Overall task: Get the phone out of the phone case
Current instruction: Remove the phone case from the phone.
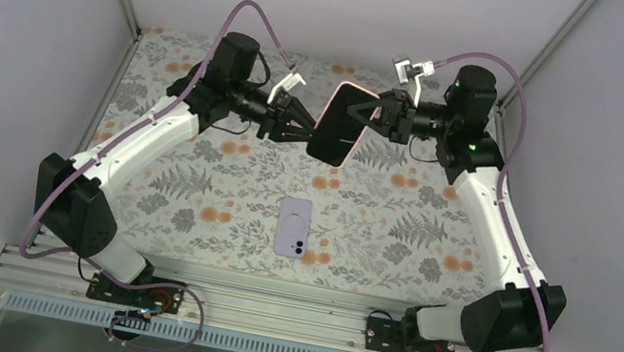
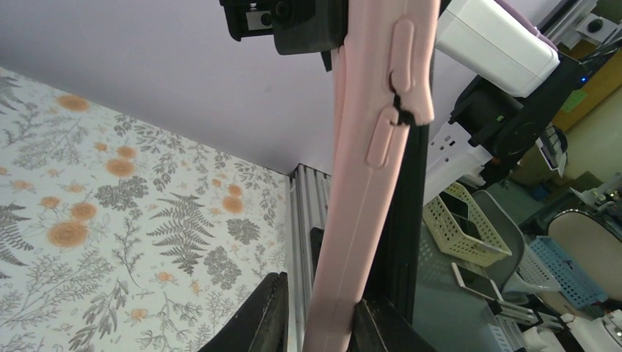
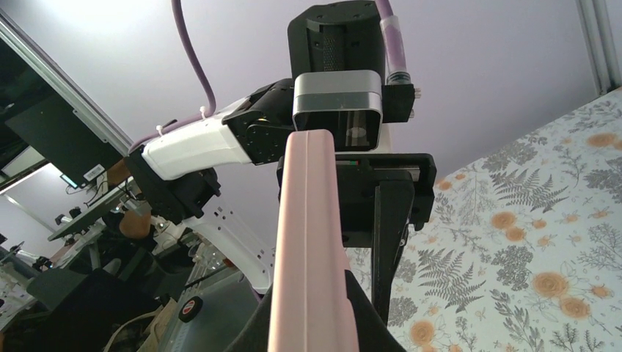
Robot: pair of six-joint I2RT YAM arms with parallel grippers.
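A black phone (image 1: 331, 137) in a pink case (image 1: 346, 105) is held in the air above the far middle of the table, roughly upright. My right gripper (image 1: 369, 116) is shut on the case's right edge; in the right wrist view the pink edge (image 3: 312, 242) runs up between its jaws (image 3: 312, 301). My left gripper (image 1: 307, 129) is open around the left edge. In the left wrist view (image 2: 323, 312) one finger (image 2: 378, 326) touches the phone side and the other finger (image 2: 268, 315) stands apart from the case (image 2: 359, 183). The phone's black edge (image 2: 411, 220) shows beside the case.
A lilac phone or case (image 1: 293, 227) lies back up on the floral table cover (image 1: 190, 184) near the front middle. Grey walls enclose the table on three sides. An aluminium rail (image 1: 265, 308) runs along the near edge by the arm bases.
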